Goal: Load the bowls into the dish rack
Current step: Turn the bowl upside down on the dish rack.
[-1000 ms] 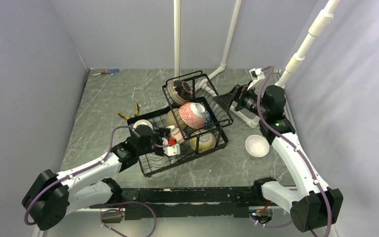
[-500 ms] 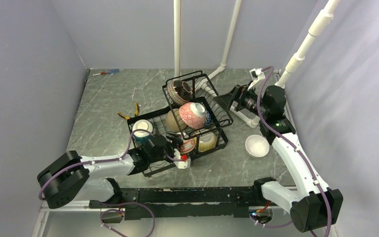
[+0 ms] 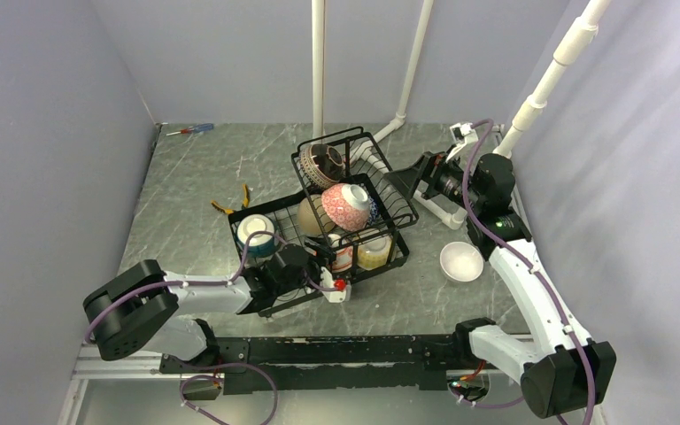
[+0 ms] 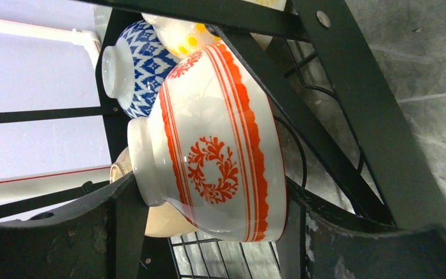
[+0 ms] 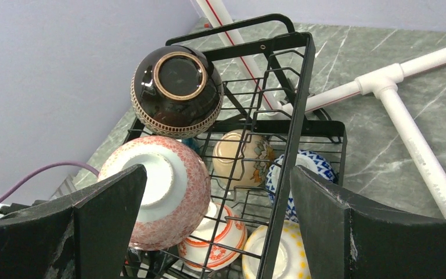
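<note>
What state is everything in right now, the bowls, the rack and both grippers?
dish rack: partly loaded.
red-striped bowl: on its side inside the dish rack, gripped.
left gripper: shut on the red-striped bowl.
right gripper: open, empty, above the dish rack.
pink patterned bowl: racked, foot up.
brown bowl: racked, foot up.
white bowl: upright on the table, not racked.

left gripper (image 4: 218, 197) clamped, right gripper (image 5: 218, 180) wide open
</note>
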